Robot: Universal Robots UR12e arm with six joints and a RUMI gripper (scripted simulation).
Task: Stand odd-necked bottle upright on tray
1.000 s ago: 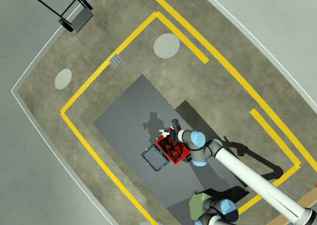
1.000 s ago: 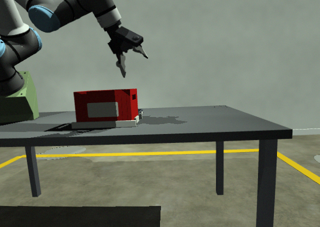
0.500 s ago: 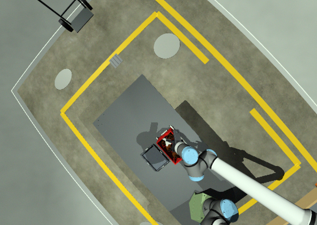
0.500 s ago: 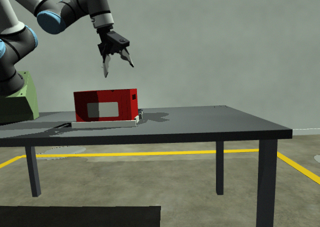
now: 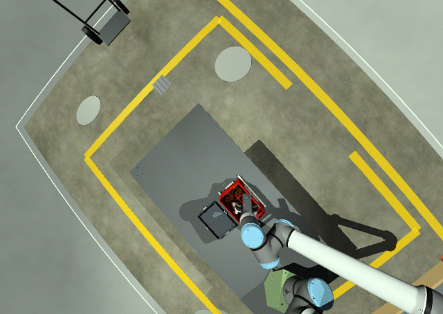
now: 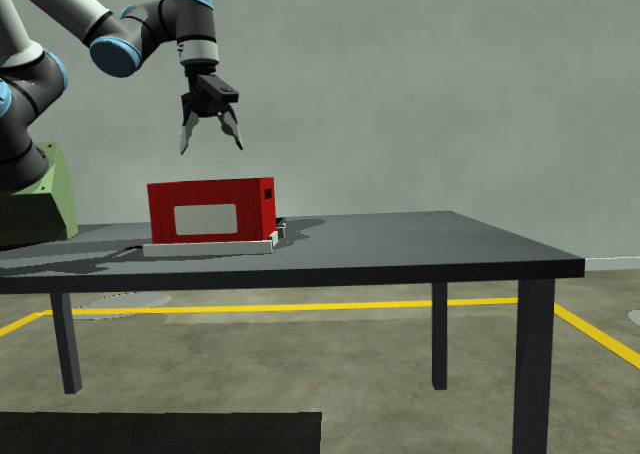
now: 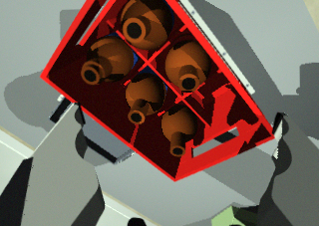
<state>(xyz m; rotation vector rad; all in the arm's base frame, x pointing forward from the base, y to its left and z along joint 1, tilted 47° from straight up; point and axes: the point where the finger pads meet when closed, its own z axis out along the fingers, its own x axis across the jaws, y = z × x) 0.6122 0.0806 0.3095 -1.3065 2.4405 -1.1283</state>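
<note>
My gripper (image 5: 240, 207) (image 6: 211, 151) (image 7: 176, 109) hangs wide and unladen, straight over the red crate (image 5: 228, 191) (image 6: 205, 193) (image 7: 112, 122)!

Below my fingertips, five brown bottles stand in the crate; which neck is the odd one, I can't tell. The tray (image 5: 219, 237) (image 7: 102, 153) sits just beside the crate, below my reach. These look like glass: stiff, smooth, perhaps slippery, moderately heavy, breakable if knocked. I'd pinch squarely on the neck below the mouth, keeping my fingers off the dividers, then lift straight up.
</note>
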